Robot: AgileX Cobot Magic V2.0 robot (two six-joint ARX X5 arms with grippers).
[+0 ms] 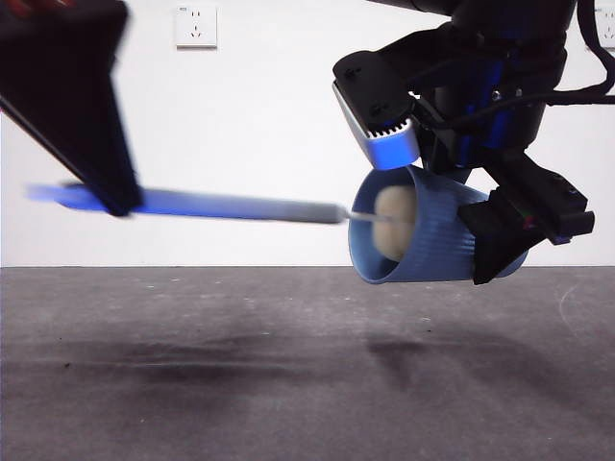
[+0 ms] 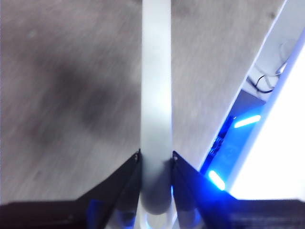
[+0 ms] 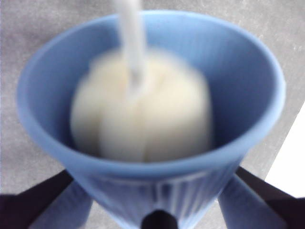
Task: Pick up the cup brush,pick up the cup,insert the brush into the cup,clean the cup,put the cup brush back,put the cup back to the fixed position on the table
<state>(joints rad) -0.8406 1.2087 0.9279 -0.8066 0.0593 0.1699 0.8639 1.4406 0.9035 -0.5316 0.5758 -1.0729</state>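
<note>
Above table (image 1: 288, 384): right jaws clamp cup (image 1: 423, 240); left jaws clamp cup brush (image 1: 250, 206), sponge inside.

Two robot arms are raised above the counter (image 1: 288, 365). The left gripper (image 2: 156, 164) reaches in from the upper side as a dark, blurred wedge, its two black fingers (image 2: 126, 179) closed on the grey handle of the cup brush (image 2: 156, 95), which runs straight out between them. The right gripper (image 1: 500, 245) hangs down from above, wrist tilted, its fingers (image 3: 33, 195) clamped on opposite sides of the cup (image 3: 190, 191), holding it on its side.
</note>
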